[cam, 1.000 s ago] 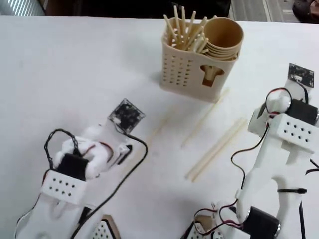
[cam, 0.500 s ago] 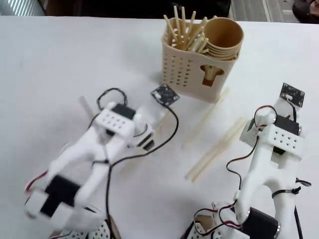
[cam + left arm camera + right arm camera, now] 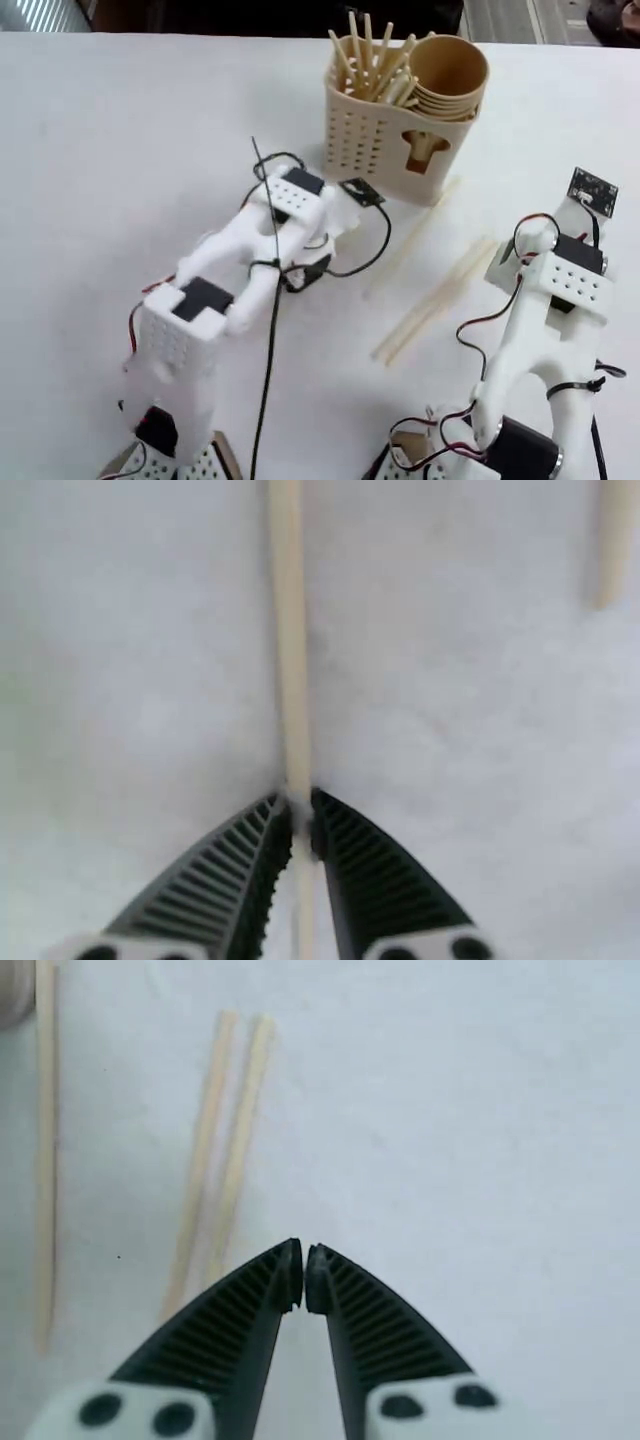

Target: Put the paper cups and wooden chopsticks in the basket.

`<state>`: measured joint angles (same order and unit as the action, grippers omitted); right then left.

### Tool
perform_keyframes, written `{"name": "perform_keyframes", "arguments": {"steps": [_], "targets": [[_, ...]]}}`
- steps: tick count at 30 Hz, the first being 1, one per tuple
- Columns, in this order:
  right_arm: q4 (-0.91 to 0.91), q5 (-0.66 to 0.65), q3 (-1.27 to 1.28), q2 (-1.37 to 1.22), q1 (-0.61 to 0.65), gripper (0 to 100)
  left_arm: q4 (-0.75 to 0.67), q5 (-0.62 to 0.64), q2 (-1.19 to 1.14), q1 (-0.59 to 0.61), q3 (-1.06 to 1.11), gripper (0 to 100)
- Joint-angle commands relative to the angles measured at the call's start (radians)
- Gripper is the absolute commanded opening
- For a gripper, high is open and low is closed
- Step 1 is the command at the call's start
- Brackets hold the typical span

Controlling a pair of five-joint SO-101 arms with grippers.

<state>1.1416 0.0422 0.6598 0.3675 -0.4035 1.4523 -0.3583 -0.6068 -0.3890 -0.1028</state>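
My left gripper (image 3: 300, 815) is down at the table, shut on a wooden chopstick (image 3: 288, 630) that runs on from between its tips. From above, the left arm (image 3: 290, 205) stretches toward the cream basket (image 3: 375, 140), which holds stacked paper cups (image 3: 450, 75) and several upright chopsticks (image 3: 365, 50). A single chopstick (image 3: 410, 238) and a pair of chopsticks (image 3: 435, 300) lie on the table in front of the basket. My right gripper (image 3: 303, 1275) is shut with nothing in it, just short of that pair of chopsticks (image 3: 225, 1150).
The right arm (image 3: 560, 275) stands at the table's right side. A black cable (image 3: 268, 330) trails along the left arm. White table (image 3: 120, 150) lies open to the left of the basket. A further chopstick (image 3: 45, 1150) lies beside the pair.
The left arm swung from the near left across toward the basket and came down on a chopstick. The right arm shifted slightly toward the front.
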Motion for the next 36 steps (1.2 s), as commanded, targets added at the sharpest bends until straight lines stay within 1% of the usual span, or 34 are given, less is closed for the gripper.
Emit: {"name": "perform_keyframes", "arguments": {"steps": [1,7,10,13,17,21,24,26,31,36], "targets": [[-0.012,0.011,-0.003,0.030,-0.033,1.9,0.031,0.002,-0.001,0.008,-0.061,2],[-0.013,0.011,-0.003,0.030,-0.050,1.9,0.137,-0.002,0.255,0.007,-0.060,2],[-0.013,0.011,-0.003,0.030,-0.050,1.9,0.199,-0.048,0.406,0.007,-0.064,2],[-0.013,0.011,-0.003,0.030,-0.050,1.9,0.245,-0.061,0.545,0.007,-0.068,2],[-0.013,0.011,-0.003,0.030,-0.050,1.9,0.245,-0.063,0.731,0.007,-0.075,2],[-0.013,0.011,-0.003,0.028,-0.050,1.9,0.190,-0.083,0.866,0.007,-0.199,2],[-0.015,0.011,-0.003,0.028,-0.050,1.9,0.089,-0.081,0.889,0.007,-0.344,2],[-0.015,0.011,-0.003,0.028,-0.050,1.9,-0.021,-0.081,0.886,0.007,-0.408,2],[-0.016,0.011,-0.003,0.028,-0.050,1.9,-0.411,-0.069,0.808,0.007,-0.420,2],[-0.016,0.011,-0.003,0.028,-0.050,1.9,-0.744,0.104,0.654,0.010,-0.428,2]]}}
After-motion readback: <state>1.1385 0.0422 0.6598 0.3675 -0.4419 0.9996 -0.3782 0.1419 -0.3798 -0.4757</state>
